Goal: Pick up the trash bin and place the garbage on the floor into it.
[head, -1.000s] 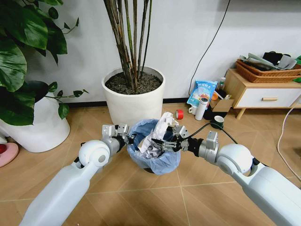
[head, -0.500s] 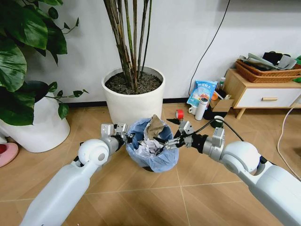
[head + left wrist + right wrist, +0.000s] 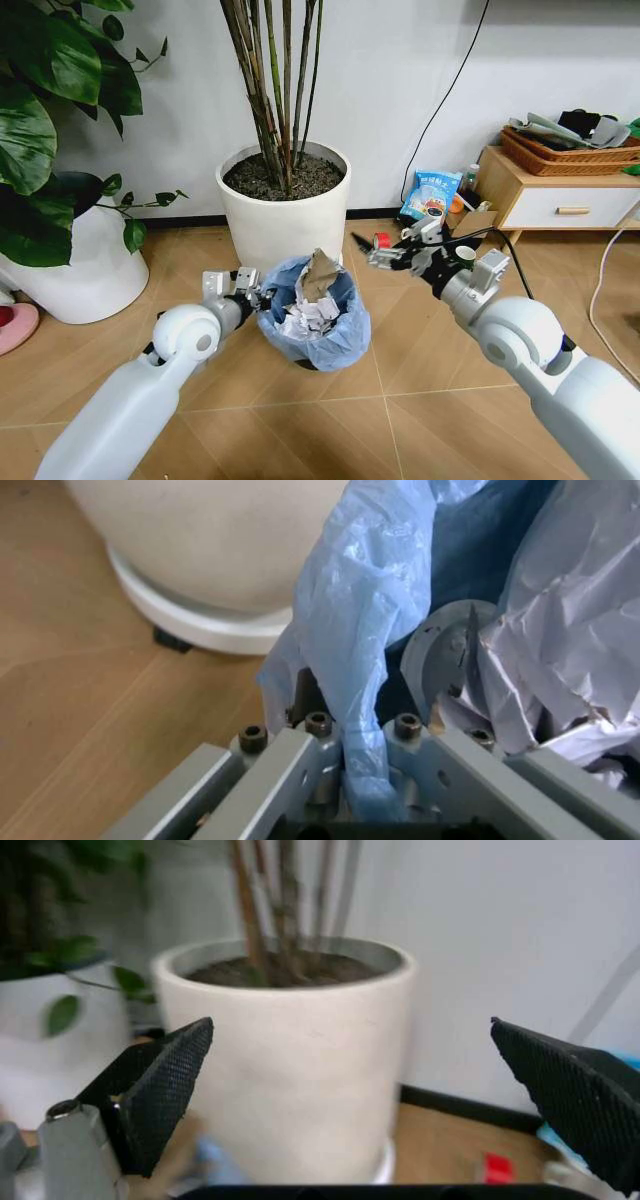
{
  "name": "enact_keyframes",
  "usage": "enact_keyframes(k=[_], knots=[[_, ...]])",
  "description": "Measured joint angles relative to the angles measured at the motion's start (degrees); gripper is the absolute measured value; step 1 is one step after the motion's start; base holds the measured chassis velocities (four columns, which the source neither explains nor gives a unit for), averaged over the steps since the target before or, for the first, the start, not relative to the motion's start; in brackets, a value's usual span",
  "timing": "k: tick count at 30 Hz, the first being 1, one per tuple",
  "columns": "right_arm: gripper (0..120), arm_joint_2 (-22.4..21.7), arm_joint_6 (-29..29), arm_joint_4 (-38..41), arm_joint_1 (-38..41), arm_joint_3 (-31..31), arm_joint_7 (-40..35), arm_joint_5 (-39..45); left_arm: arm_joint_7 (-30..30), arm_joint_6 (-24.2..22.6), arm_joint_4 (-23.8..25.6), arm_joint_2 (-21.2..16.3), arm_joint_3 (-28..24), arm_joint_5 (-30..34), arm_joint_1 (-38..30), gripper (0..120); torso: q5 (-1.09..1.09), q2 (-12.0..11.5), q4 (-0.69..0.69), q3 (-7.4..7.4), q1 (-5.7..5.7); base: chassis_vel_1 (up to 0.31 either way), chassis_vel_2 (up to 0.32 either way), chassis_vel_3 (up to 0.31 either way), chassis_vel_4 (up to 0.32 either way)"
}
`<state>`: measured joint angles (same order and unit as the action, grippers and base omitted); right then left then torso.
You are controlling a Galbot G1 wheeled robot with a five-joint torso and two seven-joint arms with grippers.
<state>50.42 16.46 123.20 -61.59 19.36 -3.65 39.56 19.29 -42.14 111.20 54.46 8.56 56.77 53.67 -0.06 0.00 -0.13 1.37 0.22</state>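
Our left claw is clenched on the rim of the small round dark trash bin lined with crinkly light-blue plastic, just in front of the big white planter. Our right claw hangs released beside the bin. We judge the thin liner could slip or tear — crumpled paper garbage sits heaped high and could spill.

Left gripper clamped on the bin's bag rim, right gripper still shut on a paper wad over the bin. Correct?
Not quite. The right gripper is open and empty, lifted off toward the red tape roll; the right wrist view shows its fingers spread with nothing between. The paper lies in the trash bin. The left gripper does clamp the bag rim, per the left wrist view.
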Motion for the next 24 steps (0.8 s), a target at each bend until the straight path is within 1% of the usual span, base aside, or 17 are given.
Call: enact_keyframes(k=[3,4,5,6,8,9,10,12,13,14,16,18,19,20,21,24], knots=[[100,1.95,0.12,0.01,-3.78,3.29,-0.33,-3.52,-0.1,0.0,0.76,-0.58,1.58,-0.34,1.95,0,0.04,0.0,0.0,0.0,0.0,0.0,0.0,0.0,0.0],[100,2.94,0.09,0.01,-5.61,4.67,-0.31,-5.07,-0.18,0.0,1.02,-0.74,2.03,-0.58,2.68,0,0.02,0.0,0.0,0.0,0.0,0.0,0.0,0.0,0.0],[100,2.94,0.09,0.01,-5.61,4.67,-0.31,-5.07,-0.18,0.0,1.02,-0.74,2.03,-0.58,2.68,0,0.02,0.0,0.0,0.0,0.0,0.0,0.0,0.0,0.0],[100,3.97,0.08,0.14,-7.59,5.91,-0.3,-6.28,-0.28,0.0,1.29,-0.93,2.66,-0.83,3.44,0,0.0,0.0,0.0,0.0,0.0,0.0,0.0,0.0,0.0],[100,5.53,-0.44,0.65,-11.44,8.01,-0.24,-8.8,-0.32,0.0,1.79,-1.23,3.78,-1.08,4.51,0,0.04,0.0,0.0,0.0,0.0,0.0,0.0,0.0,0.0],[100,5.53,-0.44,0.65,-11.44,8.01,-0.24,-8.8,-0.32,0.0,1.79,-1.23,3.78,-1.08,4.51,0,0.04,0.0,0.0,0.0,0.0,0.0,0.0,0.0,0.0],[100,6.42,-0.98,0.93,-13.4,9.05,-0.16,-10.35,-0.37,0.0,2.01,-1.33,4.36,-1.15,4.92,0,0.0,0.0,0.0,0.0,0.0,0.0,0.0,0.0,0.0],[100,8.31,-1.8,1.45,-16.35,10.77,-0.05,-12.44,-0.4,0.0,2.3,-1.43,5.3,-1.18,5.46,0,0.02,0.0,0.0,0.0,0.0,0.0,0.0,0.0,0.0],[100,9.95,-2.31,1.88,-17.95,11.85,-0.05,-13.94,-0.42,0.0,2.46,-1.52,5.76,-1.21,5.73,0,0.02,0.0,-0.01,0.0,0.0,0.0,0.0,0.0,0.0],[100,9.95,-2.31,1.88,-17.95,11.85,-0.05,-13.94,-0.42,0.0,2.46,-1.52,5.76,-1.21,5.73,0,0.02,0.0,-0.01,0.0,0.0,0.0,0.0,0.0,0.0],[100,13.78,-3.8,2.69,-20.62,13.31,0.03,-18.25,-0.54,0.0,2.73,-1.77,6.32,-1.54,6.17,0,0.0,0.0,0.0,-0.01,0.0,0.0,0.0,0.0,0.0],[100,13.78,-3.8,2.69,-20.62,13.31,0.03,-18.25,-0.54,0.0,2.73,-1.77,6.32,-1.54,6.17,0,0.0,0.0,0.0,-0.01,0.0,0.0,0.0,0.0,0.0],[100,16.9,-4.23,3.57,-22.32,13.75,0.15,-21.02,-0.58,0.0,2.95,-1.91,6.47,-1.69,6.43,0,0.04,0.0,-0.01,-0.01,0.0,0.0,0.0,0.0,0.0],[100,17.94,-4.48,4.04,-23.06,13.83,0.13,-21.97,-0.58,0.0,3.14,-1.93,6.51,-1.71,6.57,0,0.0,0.0,0.01,0.0,0.0,0.0,0.0,0.0,0.0],[100,19.27,-4.85,4.73,-24.08,13.82,0.1,-23.17,-0.56,0.0,3.42,-1.97,6.57,-1.71,6.74,0,0.0,0.0,-0.01,-0.01,0.0,0.0,0.0,0.0,0.0],[100,20.58,-5.51,5.69,-25.75,13.79,0.07,-24.99,-0.46,0.0,3.8,-2.0,6.61,-1.71,7.01,0,0.02,0.0,0.0,-0.01,0.0,0.0,0.0,0.0,0.0]])
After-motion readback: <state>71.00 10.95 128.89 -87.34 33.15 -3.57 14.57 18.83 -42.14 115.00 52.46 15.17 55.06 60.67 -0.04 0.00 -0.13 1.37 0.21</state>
